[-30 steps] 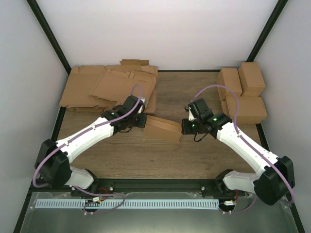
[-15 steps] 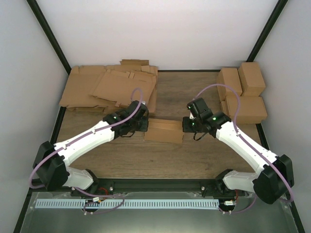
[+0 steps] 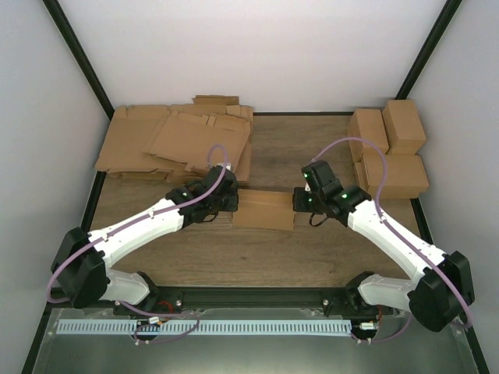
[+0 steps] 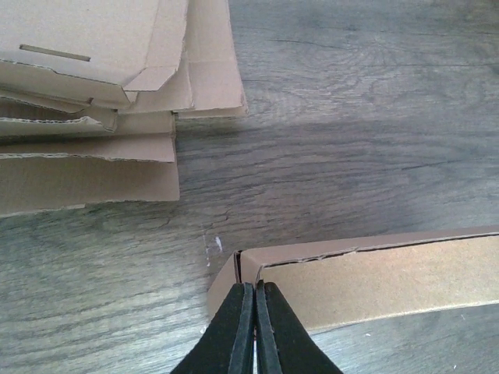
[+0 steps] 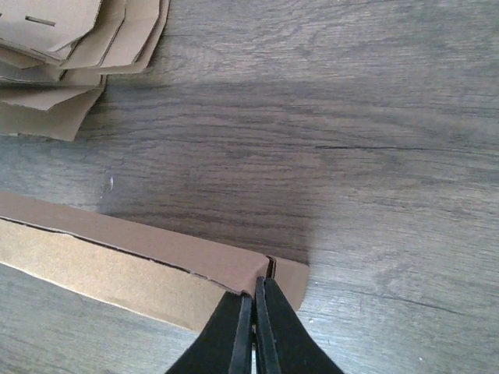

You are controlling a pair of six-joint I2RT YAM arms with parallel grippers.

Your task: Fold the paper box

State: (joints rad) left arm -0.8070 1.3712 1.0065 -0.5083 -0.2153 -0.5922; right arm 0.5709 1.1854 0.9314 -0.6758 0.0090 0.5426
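Observation:
The paper box (image 3: 263,209), a small oblong brown carton, lies level across the middle of the table between my two grippers. My left gripper (image 3: 234,201) is shut at the box's left end. In the left wrist view its fingertips (image 4: 255,285) pinch the thin wall at the corner of the box (image 4: 374,276). My right gripper (image 3: 297,201) is shut at the right end. In the right wrist view its tips (image 5: 255,280) close on the end edge of the box (image 5: 117,261), beside a small end flap (image 5: 290,274).
A pile of flat cardboard sheets (image 3: 175,140) lies at the back left, also visible in the wrist views (image 4: 86,93) (image 5: 54,47). Three folded boxes (image 3: 390,148) stand at the back right. Dark wood tabletop (image 3: 257,249) lies between box and arm bases.
The box was slanted, its right end nearer to me; it now lies level and slightly to the right. Both grippers stayed shut on its ends, the left moving slightly nearer.

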